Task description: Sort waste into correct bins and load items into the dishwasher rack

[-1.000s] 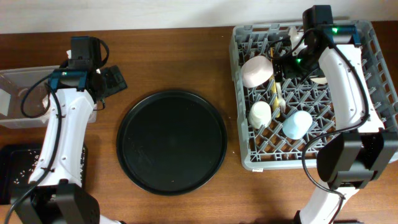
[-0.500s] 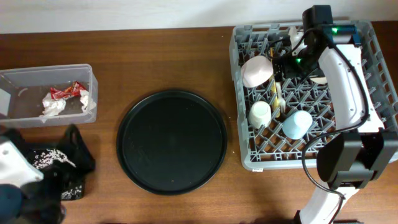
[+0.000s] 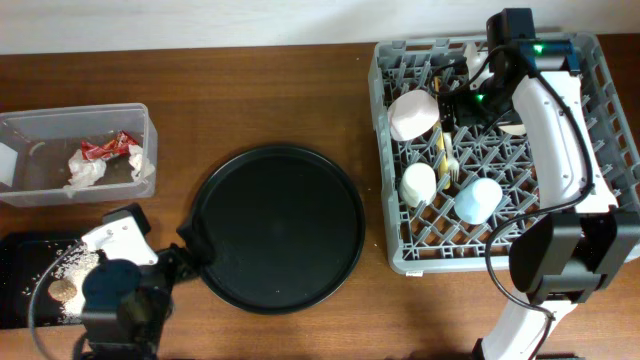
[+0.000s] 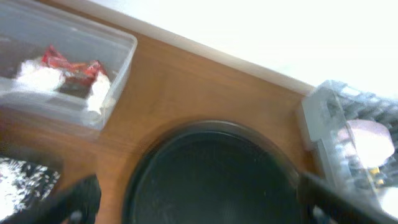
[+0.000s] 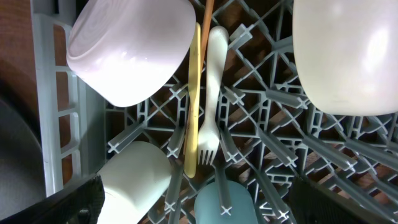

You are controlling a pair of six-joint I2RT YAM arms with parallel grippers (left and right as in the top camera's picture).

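Note:
The grey dishwasher rack (image 3: pixel 600 120) holds the pinkish-white bowl (image 3: pixel 413 115), cream cup (image 3: pixel 418 183), blue cup (image 3: pixel 478 198), yellow utensil (image 3: pixel 440 150) and white fork (image 3: pixel 452 158). My right gripper (image 3: pixel 462 105) hovers open and empty over them. The right wrist view shows the bowl (image 5: pixel 130 46), fork (image 5: pixel 211 93), yellow utensil (image 5: pixel 191 99), plate (image 5: pixel 345 56), cream cup (image 5: pixel 134 177) and blue cup (image 5: pixel 224 202). The clear tub (image 3: pixel 40 125) holds the red wrapper (image 3: pixel 105 148) and tissue (image 3: pixel 90 172). Rice (image 3: pixel 70 265) and a brown lump (image 3: pixel 62 290) lie in the black tray (image 3: pixel 15 265). My left gripper (image 3: pixel 192 245) is open and empty.
The large round black tray (image 3: pixel 277 228) lies mid-table between the bins and the rack. In the left wrist view it (image 4: pixel 211 180) fills the space between my open fingers (image 4: pixel 202 208), with the clear tub (image 4: pixel 118 68) at upper left.
My left arm has swung from the clear tub at the back to the front left, and its gripper now sits at the round tray's left edge. The right arm has not moved.

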